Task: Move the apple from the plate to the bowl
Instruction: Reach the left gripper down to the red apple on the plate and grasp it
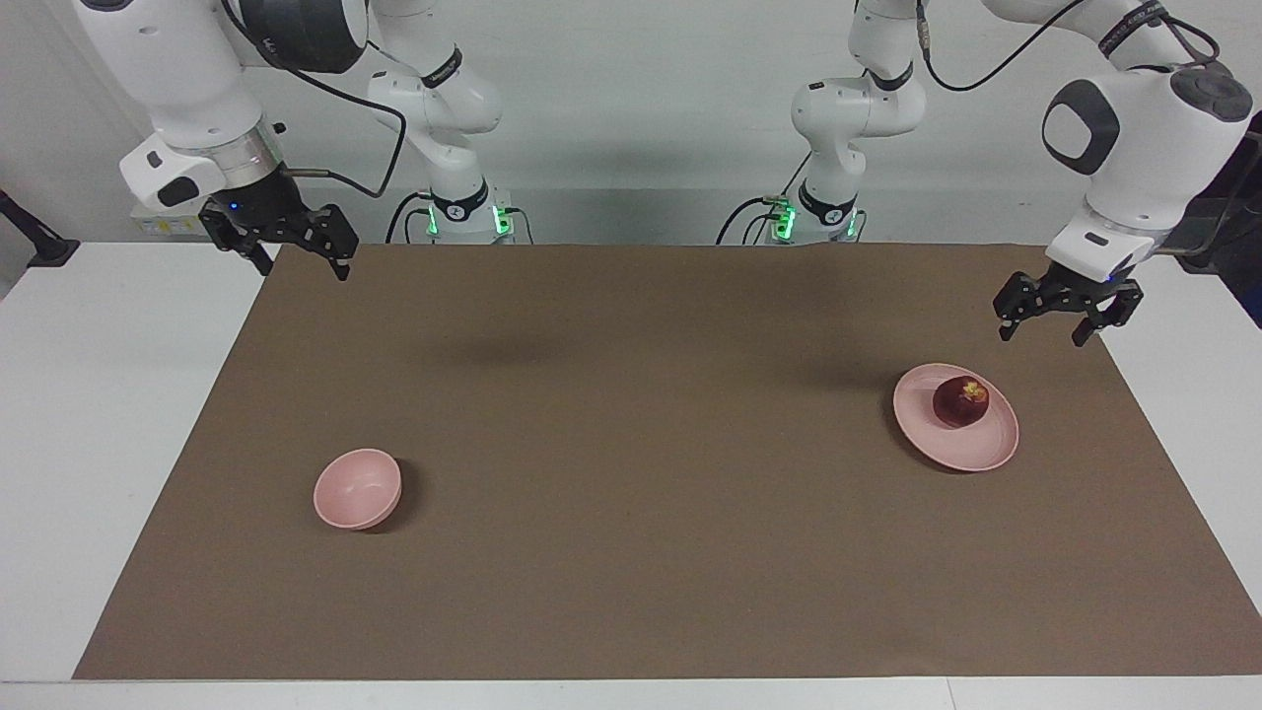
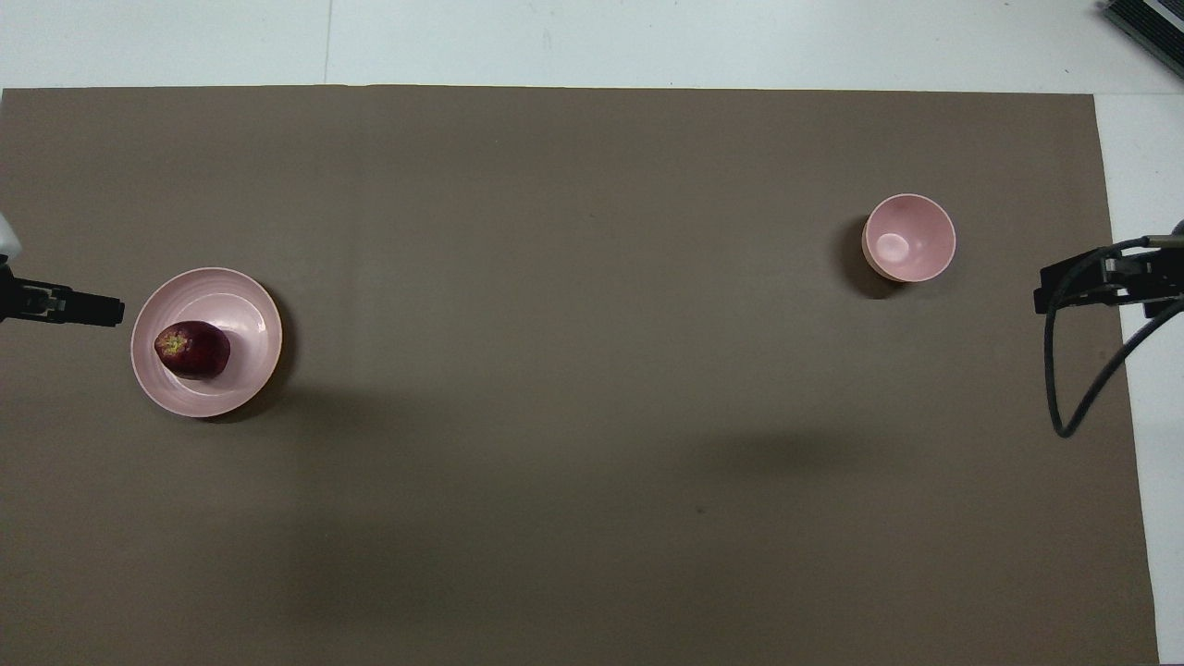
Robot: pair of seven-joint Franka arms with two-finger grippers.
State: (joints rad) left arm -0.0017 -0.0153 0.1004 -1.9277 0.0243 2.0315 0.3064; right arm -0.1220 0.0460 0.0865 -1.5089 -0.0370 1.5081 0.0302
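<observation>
The dark-red apple (image 1: 961, 401) lies on the flat pink plate (image 1: 946, 446) toward the left arm's end of the table; both also show in the overhead view, apple (image 2: 192, 350) and plate (image 2: 242, 313). The small deep pink bowl (image 1: 357, 488) (image 2: 908, 238) stands empty toward the right arm's end. My left gripper (image 1: 1042, 337) (image 2: 60, 303) is open and empty, up in the air over the mat just beside the plate, apart from the apple. My right gripper (image 1: 304, 271) (image 2: 1110, 277) is open and empty, waiting over the mat's edge at its own end.
A brown mat (image 1: 631, 552) covers most of the white table (image 1: 118, 414). The arm bases (image 1: 463, 212) stand at the robots' edge of the table. A black cable (image 2: 1073, 388) hangs from the right arm.
</observation>
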